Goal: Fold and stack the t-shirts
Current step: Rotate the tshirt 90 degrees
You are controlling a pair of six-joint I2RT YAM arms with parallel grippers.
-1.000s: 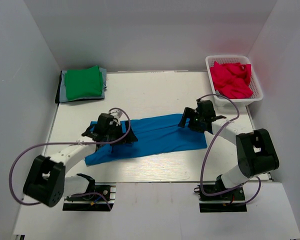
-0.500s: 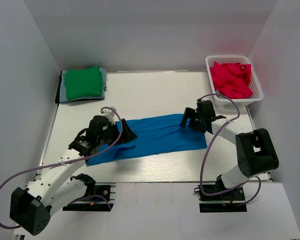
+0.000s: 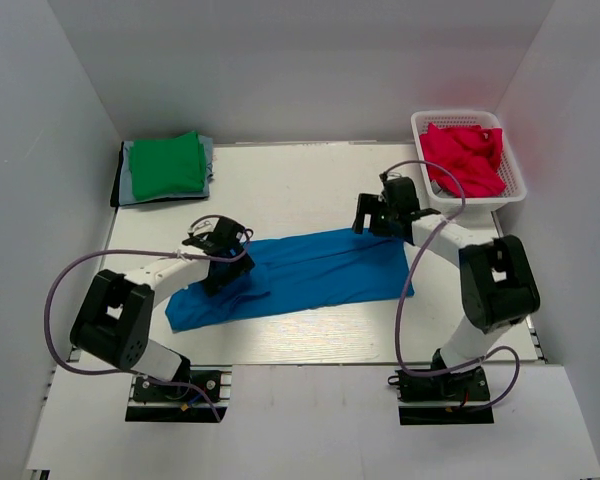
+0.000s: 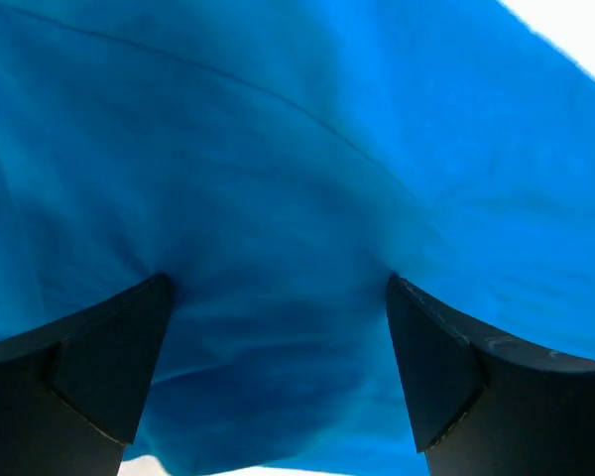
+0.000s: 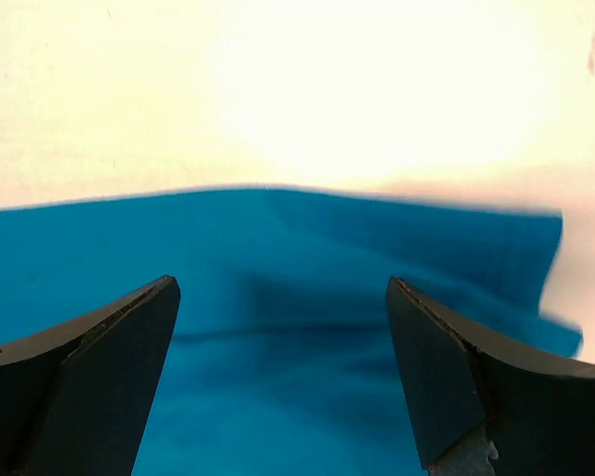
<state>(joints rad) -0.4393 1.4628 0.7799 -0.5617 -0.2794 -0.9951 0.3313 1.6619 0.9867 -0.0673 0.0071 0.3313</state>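
Both claws released over the blue t-shirt; nothing grasped.

Left claw (image 4: pixel 278 347) stands released, its fingers (image 4: pixel 79 367) spread wide, with the blue t-shirt (image 4: pixel 307 188) filling the gap between them; whether the tips touch the cloth cannot be told. In the overhead view this claw (image 3: pixel 223 262) sits over the shirt's left part. Right claw (image 5: pixel 278 367) is likewise released, fingers apart, poised at the shirt's far edge near its right corner (image 5: pixel 377 258), bare desk (image 5: pixel 307 109) beyond. The blue t-shirt (image 3: pixel 300 270) lies as a long wrinkled band across the middle of the desk (image 3: pixel 310 185). A folded green t-shirt (image 3: pixel 165 165) tops a stack of grey and dark cloth (image 3: pixel 123 185) at the far left corner. Crimson-pink t-shirts (image 3: pixel 462 158) lie heaped in the white mesh basket (image 3: pixel 420 125) at the far right.
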